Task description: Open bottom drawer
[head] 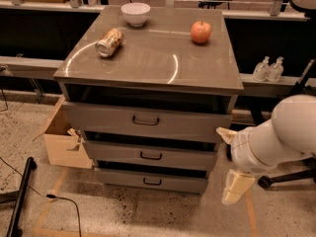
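Note:
The bottom drawer [148, 180] is the lowest and shallowest of three grey fronts, with a small dark bar handle [152, 181]. It sits pushed in, set back under the middle drawer [148, 155]. My gripper [228, 164] is at the cabinet's right front corner, level with the middle and bottom drawers and to the right of the handle. Its two cream fingers [237, 186] stand apart, open and empty. The white arm [281, 132] reaches in from the right.
The top drawer [145, 120] juts out a little. On the cabinet top [148, 58] are a white bowl [135, 13], a tipped can [109, 42] and an apple [200, 32]. A cardboard box [61, 139] stands at the left, cables and a dark bar [19, 196] on the floor, two bottles [268, 69] at the right.

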Robot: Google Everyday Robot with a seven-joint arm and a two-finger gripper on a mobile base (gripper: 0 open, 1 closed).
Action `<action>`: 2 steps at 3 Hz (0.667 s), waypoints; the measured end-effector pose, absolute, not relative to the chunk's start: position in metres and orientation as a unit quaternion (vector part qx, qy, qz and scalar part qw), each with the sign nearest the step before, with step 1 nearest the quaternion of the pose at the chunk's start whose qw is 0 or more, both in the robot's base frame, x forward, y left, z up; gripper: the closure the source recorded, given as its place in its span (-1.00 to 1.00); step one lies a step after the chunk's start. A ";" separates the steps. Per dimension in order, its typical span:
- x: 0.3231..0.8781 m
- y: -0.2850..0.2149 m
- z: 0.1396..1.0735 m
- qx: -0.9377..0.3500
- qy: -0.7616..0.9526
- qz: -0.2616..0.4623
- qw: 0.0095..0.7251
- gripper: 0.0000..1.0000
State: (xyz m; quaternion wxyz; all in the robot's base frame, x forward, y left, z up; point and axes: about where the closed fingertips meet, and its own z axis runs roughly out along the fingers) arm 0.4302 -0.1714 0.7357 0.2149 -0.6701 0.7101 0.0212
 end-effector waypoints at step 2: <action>0.463 -0.152 0.679 -0.691 0.690 -0.024 0.213 -1.00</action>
